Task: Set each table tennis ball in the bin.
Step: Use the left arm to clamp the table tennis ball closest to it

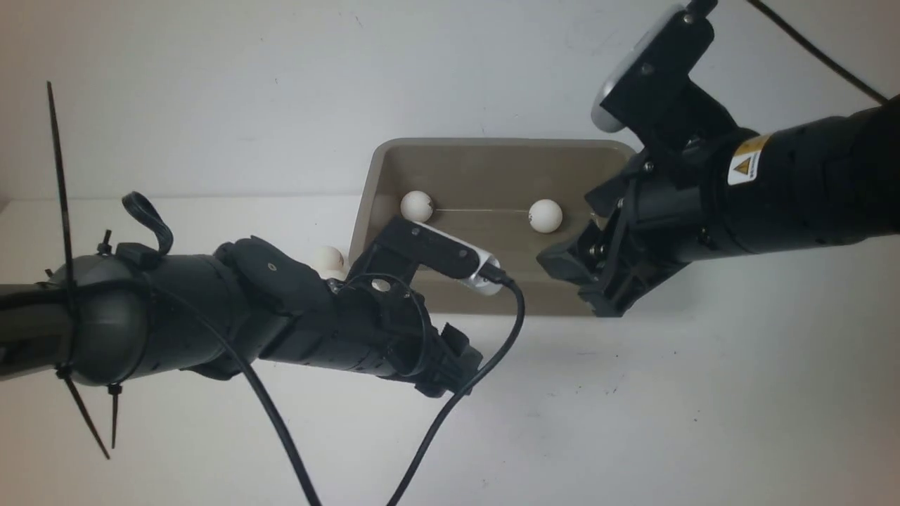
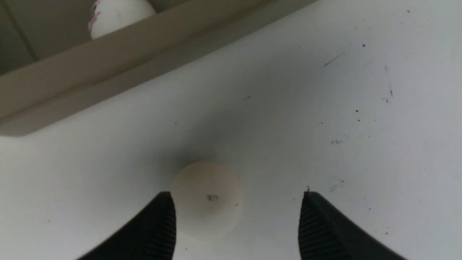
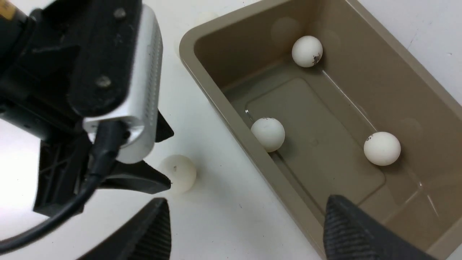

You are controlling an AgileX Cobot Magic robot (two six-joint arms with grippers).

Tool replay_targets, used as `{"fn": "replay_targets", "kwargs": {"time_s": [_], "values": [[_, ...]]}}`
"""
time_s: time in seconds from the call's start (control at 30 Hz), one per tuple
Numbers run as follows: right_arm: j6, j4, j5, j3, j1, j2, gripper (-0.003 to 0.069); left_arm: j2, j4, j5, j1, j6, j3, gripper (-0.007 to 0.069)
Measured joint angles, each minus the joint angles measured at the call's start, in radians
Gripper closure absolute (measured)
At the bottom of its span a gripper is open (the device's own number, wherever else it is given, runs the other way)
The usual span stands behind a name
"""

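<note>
Loose ball (image 2: 206, 198) sits on the table (image 2: 343, 72), just outside the bin (image 2: 72, 86), off its near wall. Left gripper (image 2: 236, 196) is low over it with jaws spread. The ball lies between the tips, close against one finger (image 2: 158, 227), with a clear gap to the other. Nothing is pinched yet. Right gripper (image 3: 247, 198) hangs above the bin's near wall, jaws wide, empty.

Three balls (image 3: 267, 134) (image 3: 307, 51) (image 3: 382, 148) lie in the bin, apart from one another. You see six in all, counting two more on the table left of the bin; any others are out of sight.

Handling, as I judge it: hollow, very light, with a hard smooth shell. It will likely roll or squirt away at the first off-centre touch.
- Take it across its widest line, pads on opposite sides, and centre it before you close.
- One finger is nearer than the other, so expect that finger to nudge the ball across the table as the jaws come in.
- A modest squeeze should do; too much could dent it.
- Let go from high up and it will probably bounce in the bin — release low.

Writing: there is a small dark mark on the loose ball and dark print on the balls in the bin. One print looks reddish in the left wrist view. None of it is readable. A yellow warning-triangle sticker (image 1: 745, 165) sits on the right arm — its text is too small to make out.
</note>
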Motion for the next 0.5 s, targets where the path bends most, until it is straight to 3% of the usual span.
{"fn": "replay_targets", "kwargs": {"time_s": [0.5], "values": [[0.0, 0.0, -0.001, 0.0, 0.0, 0.0, 0.0144, 0.086, -0.103, -0.014, 0.0, 0.042, -0.022, 0.0208]]}}
